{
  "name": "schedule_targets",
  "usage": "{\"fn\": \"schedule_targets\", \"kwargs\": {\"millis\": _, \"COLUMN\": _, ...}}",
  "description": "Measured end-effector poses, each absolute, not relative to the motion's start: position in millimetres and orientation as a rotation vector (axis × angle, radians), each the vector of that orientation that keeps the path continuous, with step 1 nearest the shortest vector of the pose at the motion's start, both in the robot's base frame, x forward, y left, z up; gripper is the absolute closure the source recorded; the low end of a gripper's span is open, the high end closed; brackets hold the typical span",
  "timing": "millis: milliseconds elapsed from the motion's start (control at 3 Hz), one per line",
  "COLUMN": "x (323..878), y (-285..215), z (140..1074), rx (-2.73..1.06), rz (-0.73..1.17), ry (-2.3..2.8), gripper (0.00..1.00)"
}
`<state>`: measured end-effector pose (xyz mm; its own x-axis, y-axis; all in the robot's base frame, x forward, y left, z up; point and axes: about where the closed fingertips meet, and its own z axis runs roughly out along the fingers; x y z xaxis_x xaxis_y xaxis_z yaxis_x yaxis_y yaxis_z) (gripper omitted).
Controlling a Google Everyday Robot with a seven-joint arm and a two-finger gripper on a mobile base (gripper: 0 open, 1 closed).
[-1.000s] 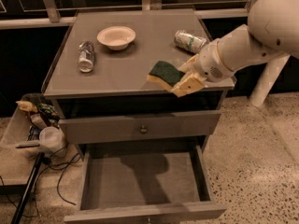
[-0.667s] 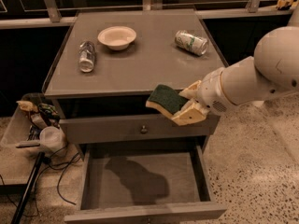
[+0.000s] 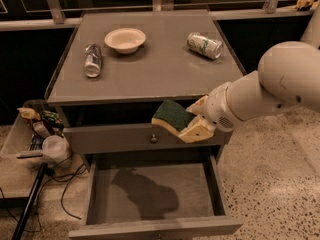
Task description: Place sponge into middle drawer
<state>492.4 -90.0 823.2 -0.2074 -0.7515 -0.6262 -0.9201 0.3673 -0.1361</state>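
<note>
Dark window glass and a metal rail run behind a grey metal cabinet [image 3: 150, 79] that stands on a speckled stone floor [image 3: 270, 184]. On the cabinet's flat top lie a shallow white bowl [image 3: 125, 39] at the far middle, a silvery can [image 3: 92, 60] to its left and a green-and-white can [image 3: 205, 45] on its side to the right.

The robot's white arm [image 3: 270, 91] reaches in from the right. Its gripper [image 3: 196, 118] hangs in front of the cabinet's near face, level with the closed upper grey drawer [image 3: 110, 139] and just right of that drawer's round metal knob [image 3: 154, 139]. The tan fingers [image 3: 199, 130] are clamped on the right end of the small rectangular sponge [image 3: 172, 115], pale yellow foam under a dark green scouring layer, which tilts with the green side up. The sponge is in the air, touching nothing but the fingers.

Below it the wide, shallow grey middle drawer [image 3: 155, 228] stands pulled out toward the near side, its flat floor bare apart from the arm's shadow.

The step in hand looks like the carry, with the sponge already clear of the top and above the drawer's far part. The next move calls for lowering the gripper, and perhaps drawing it a little nearer so it clears the upper drawer's front, until the sponge sits low over the floor. Only then should the fingers part.
</note>
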Motion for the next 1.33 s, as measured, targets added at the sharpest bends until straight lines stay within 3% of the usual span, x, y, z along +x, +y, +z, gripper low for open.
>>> {"fn": "schedule_targets", "kwargs": {"millis": 667, "x": 480.7, "y": -78.1, "z": 731.0, "rx": -1.434, "rz": 0.426, "ry": 2.110, "gripper": 1.00}}
{"fn": "schedule_targets", "kwargs": {"millis": 1333, "x": 482.4, "y": -94.6, "z": 659.9, "rx": -1.353, "rz": 0.365, "ry": 2.061, "gripper": 1.00}}
